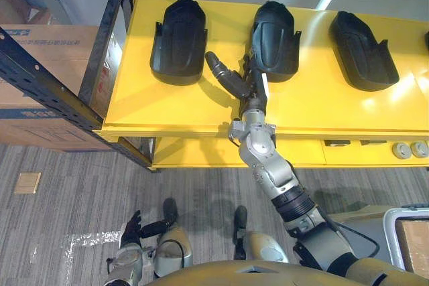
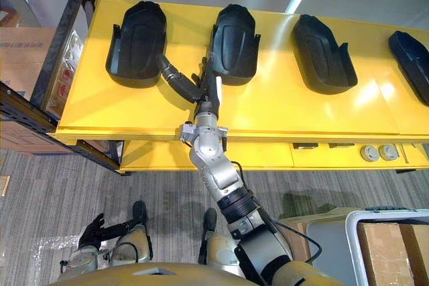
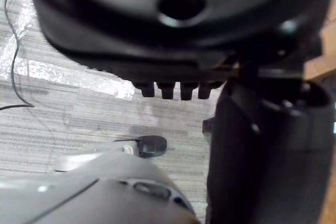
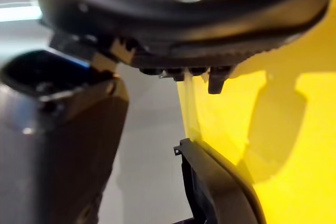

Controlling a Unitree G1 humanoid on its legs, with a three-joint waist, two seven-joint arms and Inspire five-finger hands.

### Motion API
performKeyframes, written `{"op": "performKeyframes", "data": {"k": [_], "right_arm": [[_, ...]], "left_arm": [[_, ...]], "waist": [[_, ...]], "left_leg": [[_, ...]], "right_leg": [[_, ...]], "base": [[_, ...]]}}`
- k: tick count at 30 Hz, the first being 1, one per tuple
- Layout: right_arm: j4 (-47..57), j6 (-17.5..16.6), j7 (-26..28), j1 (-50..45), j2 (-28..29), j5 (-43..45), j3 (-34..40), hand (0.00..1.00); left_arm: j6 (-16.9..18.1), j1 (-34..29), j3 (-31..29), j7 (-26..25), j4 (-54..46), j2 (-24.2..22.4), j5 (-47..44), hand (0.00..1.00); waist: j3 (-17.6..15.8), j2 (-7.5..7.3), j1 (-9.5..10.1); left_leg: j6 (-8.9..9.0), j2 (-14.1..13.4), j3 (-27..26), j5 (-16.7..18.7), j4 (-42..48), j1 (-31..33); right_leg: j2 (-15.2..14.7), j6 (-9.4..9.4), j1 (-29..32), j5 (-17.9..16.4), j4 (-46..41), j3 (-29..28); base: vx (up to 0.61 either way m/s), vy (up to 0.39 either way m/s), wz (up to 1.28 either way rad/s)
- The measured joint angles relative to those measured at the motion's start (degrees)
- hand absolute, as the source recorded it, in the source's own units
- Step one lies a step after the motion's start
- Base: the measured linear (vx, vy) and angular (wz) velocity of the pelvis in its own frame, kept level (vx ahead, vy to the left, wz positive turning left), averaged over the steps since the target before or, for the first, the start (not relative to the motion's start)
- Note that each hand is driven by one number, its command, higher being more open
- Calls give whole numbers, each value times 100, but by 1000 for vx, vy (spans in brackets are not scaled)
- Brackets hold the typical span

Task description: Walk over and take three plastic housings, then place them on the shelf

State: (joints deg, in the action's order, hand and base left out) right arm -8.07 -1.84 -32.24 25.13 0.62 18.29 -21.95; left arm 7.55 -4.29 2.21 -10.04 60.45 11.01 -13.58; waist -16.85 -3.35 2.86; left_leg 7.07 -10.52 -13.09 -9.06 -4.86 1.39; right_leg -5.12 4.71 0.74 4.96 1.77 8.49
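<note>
Three black plastic housings lie in a row on the yellow table [image 1: 167, 108]: a left housing [image 1: 177, 41], a middle housing [image 1: 275, 38] and a right housing [image 1: 362, 48]. My right hand [image 1: 247, 84] reaches over the table's front edge to the near end of the middle housing. Its thumb [image 1: 221, 74] is spread out to the left, and its fingers lie straight against the housing's near left edge. The right wrist view has the left housing's rim [image 4: 220, 187] past the fingers. My left hand [image 1: 132, 228] hangs low over the floor, relaxed and holding nothing.
A fourth housing [image 2: 410, 58] lies at the table's far right. A black metal shelf rack [image 1: 100, 51] stands at the left with cardboard boxes [image 1: 33, 85] in it. A white-rimmed crate [image 1: 405, 232] sits on the floor at the lower right.
</note>
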Motion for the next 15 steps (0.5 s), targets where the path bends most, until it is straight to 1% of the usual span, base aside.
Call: {"op": "performKeyframes", "data": {"k": [7, 8, 15], "right_arm": [[1, -100, -33, -217, 41, -1, -5, 100], [1, -100, -33, -225, 42, -2, -4, 100], [43, -115, -78, -357, 43, -13, 1, 100]], "left_arm": [[-1, 49, -5, -49, 106, -48, 0, 100], [1, 51, -5, -50, 135, -62, 1, 100], [-1, 62, -15, -55, 201, -141, 1, 100]], "waist": [[31, 69, 14], [39, 91, 13], [95, 216, 20]], "left_leg": [[3, 1, -25, 26, -1, -87], [43, 1, -47, 61, -2, -91], [34, 2, -68, 90, -3, -91]], "right_leg": [[0, 21, -118, -18, 45, 1], [-1, 22, -114, -18, 47, -5], [0, 19, -114, -23, 63, -36]], "base": [[0, 0, 0], [-1, 0, -6], [0, 0, -1]]}}
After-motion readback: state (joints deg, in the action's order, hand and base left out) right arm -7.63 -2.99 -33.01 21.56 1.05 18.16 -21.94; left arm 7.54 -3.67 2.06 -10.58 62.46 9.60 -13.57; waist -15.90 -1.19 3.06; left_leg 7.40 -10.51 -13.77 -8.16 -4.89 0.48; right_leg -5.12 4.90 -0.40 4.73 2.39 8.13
